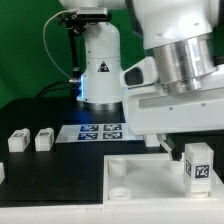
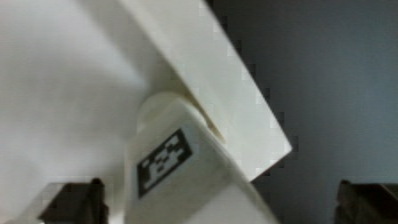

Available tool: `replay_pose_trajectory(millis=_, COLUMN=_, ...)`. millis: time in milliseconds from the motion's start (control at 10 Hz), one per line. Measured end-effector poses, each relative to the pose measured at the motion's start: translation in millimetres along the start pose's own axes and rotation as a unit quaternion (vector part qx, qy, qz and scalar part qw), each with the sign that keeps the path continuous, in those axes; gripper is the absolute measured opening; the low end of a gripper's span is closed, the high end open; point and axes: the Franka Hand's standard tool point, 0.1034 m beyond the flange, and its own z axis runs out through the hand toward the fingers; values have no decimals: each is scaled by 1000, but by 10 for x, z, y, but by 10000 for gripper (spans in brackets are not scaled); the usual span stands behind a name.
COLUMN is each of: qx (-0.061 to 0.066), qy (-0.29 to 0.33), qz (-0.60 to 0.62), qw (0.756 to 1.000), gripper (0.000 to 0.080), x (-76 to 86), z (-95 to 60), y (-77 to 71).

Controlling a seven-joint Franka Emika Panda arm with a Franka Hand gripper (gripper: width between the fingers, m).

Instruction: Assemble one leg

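White block-shaped leg (image 1: pixel 197 164) bears a checkered tag; pincer (image 1: pixel 176 150) spread around it.

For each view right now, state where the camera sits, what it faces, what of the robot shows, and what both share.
Exterior view: off the arm, raised above the table, facing the arm; the open gripper stands over the leg on the white plate.
Wrist view: on the wrist, looking down between the dark fingertips at the leg.
Shared: leg, plate, gripper.
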Motion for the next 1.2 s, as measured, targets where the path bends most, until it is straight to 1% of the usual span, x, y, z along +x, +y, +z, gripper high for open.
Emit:
replay_pose_trajectory(millis=100, qx=-13, qy=2, qz=-95, qw=995, gripper=649, x=-33, z=21, y=-25)
replay_pose_trajectory(millis=200, qx=-20, qy=2, qz=-176, qw=984, gripper=649, x=-42, z=44, y=-17)
replay_pose_trajectory(millis=300, qx=-20, qy=0, qz=-209, qw=978, gripper=649, x=-41, z=69, y=7)
replay_pose_trajectory(millis=500, qx=-20, qy=0, qz=-181, qw=983, gripper=645, x=-45, z=70, y=2)
replay_pose_trajectory(millis=600, qx=-19, qy=0, qz=-153, qw=988, gripper=488, x=-49, z=72, y=-2)
replay_pose_trajectory(millis=700, qx=-23, qy=0, qz=-109, qw=994, gripper=323, x=-40, z=81, y=50)
replay_pose_trajectory(millis=800, qx=-23, qy=1, qz=-53, qw=998, gripper=301, x=-26, z=83, y=81)
replay_pose_trajectory(millis=900, qx=-21, qy=2, qz=2, qw=1000, gripper=301, x=-15, z=79, y=91)
replay_pose_trajectory(millis=1000, qx=-13, qy=1, qz=49, qw=999, gripper=300, x=3, z=67, y=101)
replay_pose_trajectory(millis=1100, qx=-2, qy=6, qz=161, qw=987, gripper=300, x=-1, z=53, y=118)
replay_pose_trajectory(millis=1200, qx=8, qy=13, qz=237, qw=971, gripper=300, x=-34, z=69, y=125)
